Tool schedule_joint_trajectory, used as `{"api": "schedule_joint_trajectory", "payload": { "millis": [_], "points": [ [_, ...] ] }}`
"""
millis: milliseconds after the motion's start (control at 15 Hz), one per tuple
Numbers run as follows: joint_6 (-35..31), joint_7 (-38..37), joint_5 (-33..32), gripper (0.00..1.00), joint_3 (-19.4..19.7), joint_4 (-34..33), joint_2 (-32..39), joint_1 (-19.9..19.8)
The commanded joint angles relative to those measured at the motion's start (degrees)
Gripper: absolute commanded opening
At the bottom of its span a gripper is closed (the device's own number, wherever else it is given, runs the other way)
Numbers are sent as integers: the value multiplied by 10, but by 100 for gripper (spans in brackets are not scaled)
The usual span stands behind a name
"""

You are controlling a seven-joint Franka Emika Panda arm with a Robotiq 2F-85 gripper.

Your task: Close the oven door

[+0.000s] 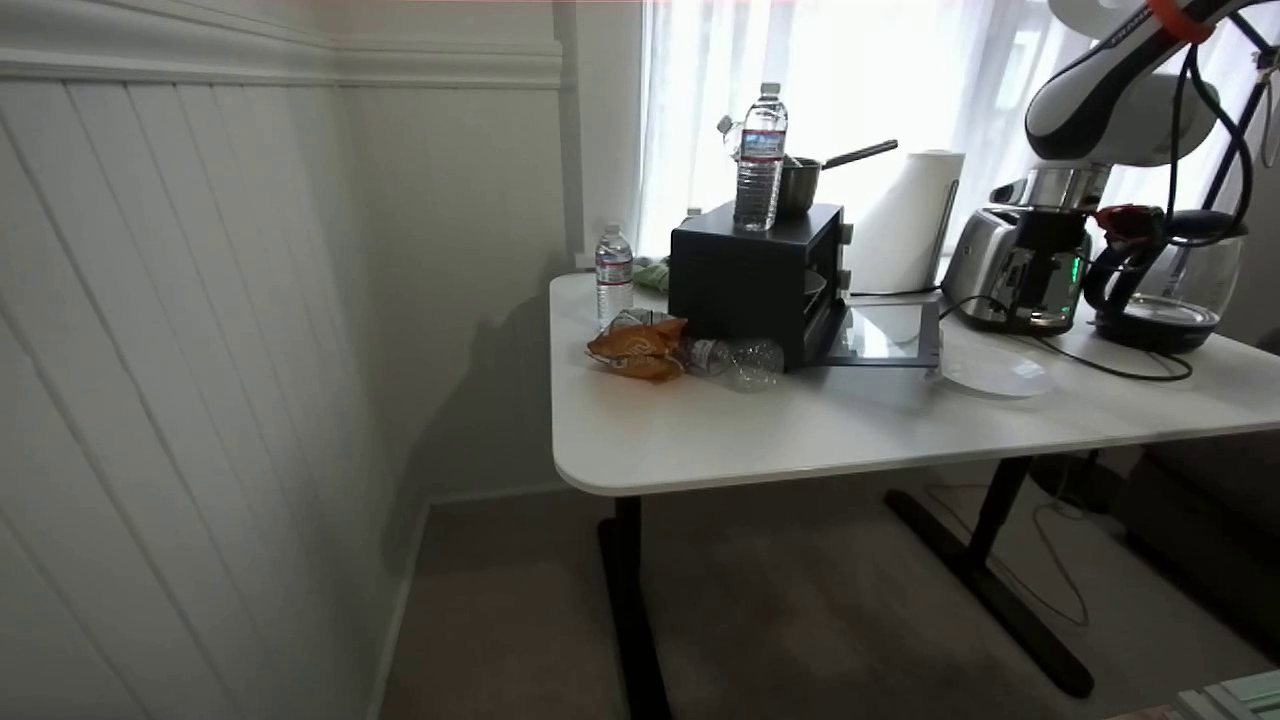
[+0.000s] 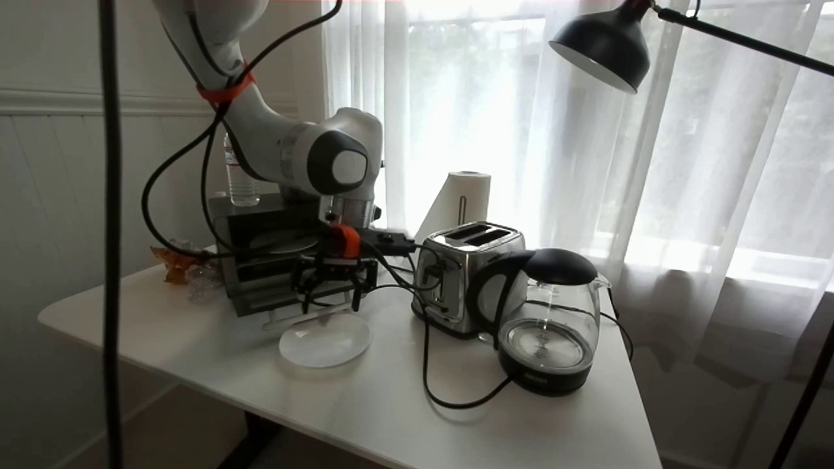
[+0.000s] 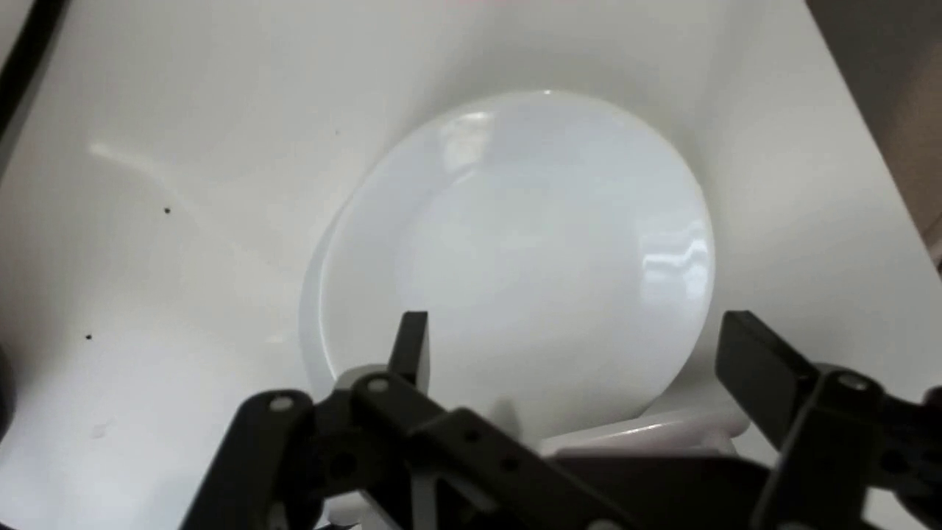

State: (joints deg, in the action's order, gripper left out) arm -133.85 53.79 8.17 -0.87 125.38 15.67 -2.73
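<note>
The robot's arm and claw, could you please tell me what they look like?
The arm is white with rounded, black-trimmed joints, a silvery wrist, an orange band and loose black cables. The claw is black, with two jointed fingers and blocky tips.

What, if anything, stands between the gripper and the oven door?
Nothing visible: in the wrist view, only the gripper itself partly covers the handle of the oven door. The plate lies by the handle, not between.

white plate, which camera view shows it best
The wrist view: it looks down on the white plate, large and close, though the gripper hides some of its edge. Both exterior views show it smaller, at a slant.
</note>
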Motion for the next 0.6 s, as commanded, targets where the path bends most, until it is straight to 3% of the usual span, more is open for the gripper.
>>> {"api": "schedule_joint_trajectory", "payload": {
  "millis": [0,533],
  "points": [
    [-39,76,59,100,-38,-5,20,-29],
    [-76,201,156,100,-87,-14,46,-59]
  ]
}}
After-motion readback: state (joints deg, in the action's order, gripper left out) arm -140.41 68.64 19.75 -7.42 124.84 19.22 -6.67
